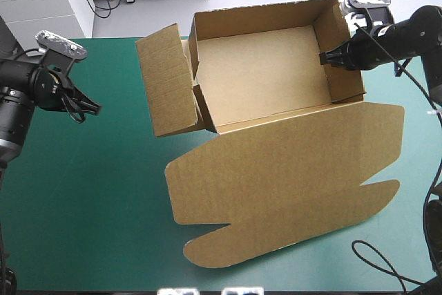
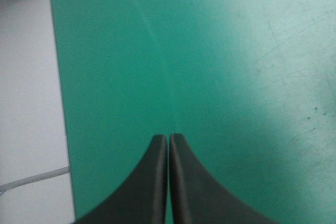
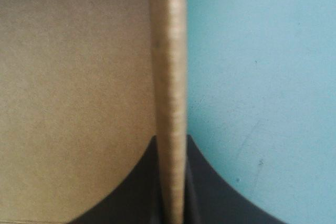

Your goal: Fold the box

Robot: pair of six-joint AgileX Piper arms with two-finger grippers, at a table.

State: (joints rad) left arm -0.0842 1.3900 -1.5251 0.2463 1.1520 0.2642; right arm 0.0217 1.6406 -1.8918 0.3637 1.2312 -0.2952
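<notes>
The brown box [image 1: 269, 74] stands as an open tray at the table's far middle, its lid [image 1: 290, 177] lying flat toward the near side. The left side wall flap [image 1: 164, 91] leans outward, untucked. My right gripper [image 1: 330, 58] is shut on the box's right wall; in the right wrist view the wall's edge [image 3: 169, 77] runs between the black fingers [image 3: 202, 182]. My left gripper [image 1: 88, 108] hovers over the teal-green cover near the table's left edge, well left of the box. It is shut on nothing, its fingers [image 2: 149, 182] meeting in one arch.
The teal-green cover [image 1: 90, 198] lies bare on the near left. The table's left edge [image 2: 58, 103] shows beside my left gripper. A black cable loop [image 1: 376, 260] lies at the near right corner.
</notes>
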